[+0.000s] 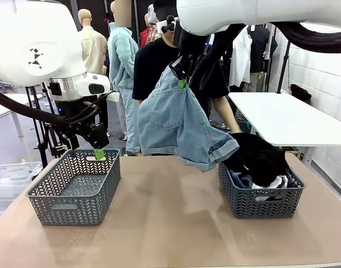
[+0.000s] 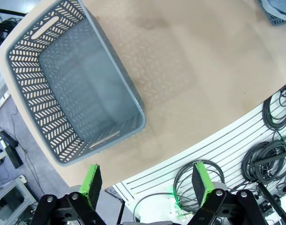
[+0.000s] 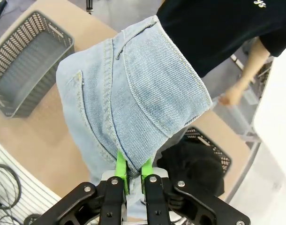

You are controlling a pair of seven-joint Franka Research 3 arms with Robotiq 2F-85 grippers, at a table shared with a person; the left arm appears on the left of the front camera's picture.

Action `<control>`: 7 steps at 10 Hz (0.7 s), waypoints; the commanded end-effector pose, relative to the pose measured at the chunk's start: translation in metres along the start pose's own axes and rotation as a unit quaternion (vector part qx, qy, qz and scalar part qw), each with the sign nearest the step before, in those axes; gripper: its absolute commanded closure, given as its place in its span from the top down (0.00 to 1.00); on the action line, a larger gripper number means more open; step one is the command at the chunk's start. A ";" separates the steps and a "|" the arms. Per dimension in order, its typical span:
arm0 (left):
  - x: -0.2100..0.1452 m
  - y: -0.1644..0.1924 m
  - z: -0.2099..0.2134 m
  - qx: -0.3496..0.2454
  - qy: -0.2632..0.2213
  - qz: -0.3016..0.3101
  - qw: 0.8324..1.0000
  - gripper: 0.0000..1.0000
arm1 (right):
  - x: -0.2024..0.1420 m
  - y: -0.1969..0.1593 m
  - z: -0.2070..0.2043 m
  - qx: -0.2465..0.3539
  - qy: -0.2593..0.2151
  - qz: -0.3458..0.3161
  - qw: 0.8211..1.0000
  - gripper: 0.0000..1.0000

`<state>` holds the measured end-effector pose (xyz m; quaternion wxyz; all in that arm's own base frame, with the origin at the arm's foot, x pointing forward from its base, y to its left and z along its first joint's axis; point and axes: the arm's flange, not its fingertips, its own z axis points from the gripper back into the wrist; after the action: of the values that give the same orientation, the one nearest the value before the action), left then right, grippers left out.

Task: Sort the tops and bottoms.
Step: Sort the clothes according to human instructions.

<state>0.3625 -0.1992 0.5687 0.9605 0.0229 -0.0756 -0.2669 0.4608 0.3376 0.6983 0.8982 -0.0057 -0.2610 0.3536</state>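
While the right gripper (image 1: pixel 183 84) hangs high above the middle of the tabletop (image 1: pixel 170 223), its fingers (image 3: pixel 120 166) are pinched tight on the waistband of the pale denim shorts (image 1: pixel 179 120), which dangle free in the air with one cuffed leg trailing toward four o'clock, just over the rim of the right basket (image 1: pixel 260 195). That basket holds a black knit top (image 1: pixel 260 156) heaped on dark denim and a white striped garment (image 1: pixel 271 183). At nine o'clock in the front view sits the left basket (image 1: pixel 75 187), with the left gripper (image 1: pixel 98 153) poised at its far rim, fingers (image 2: pixel 90 183) spread wide and holding nothing. A person (image 1: pixel 159 61) in a black T-shirt stands behind the shorts.
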 end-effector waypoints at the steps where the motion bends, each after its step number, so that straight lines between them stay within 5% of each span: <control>1: 0.000 0.002 0.001 0.003 -0.004 0.001 1.000 1.00 | -0.004 -0.001 0.004 0.006 -0.004 -0.005 1.000 0.00; 7: 0.000 0.002 0.001 0.003 -0.004 0.001 1.000 1.00 | -0.004 -0.001 0.004 0.006 -0.004 -0.005 1.000 0.00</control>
<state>0.3625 -0.1992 0.5687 0.9605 0.0229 -0.0756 -0.2669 0.4608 0.3376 0.6983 0.8982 -0.0057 -0.2610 0.3536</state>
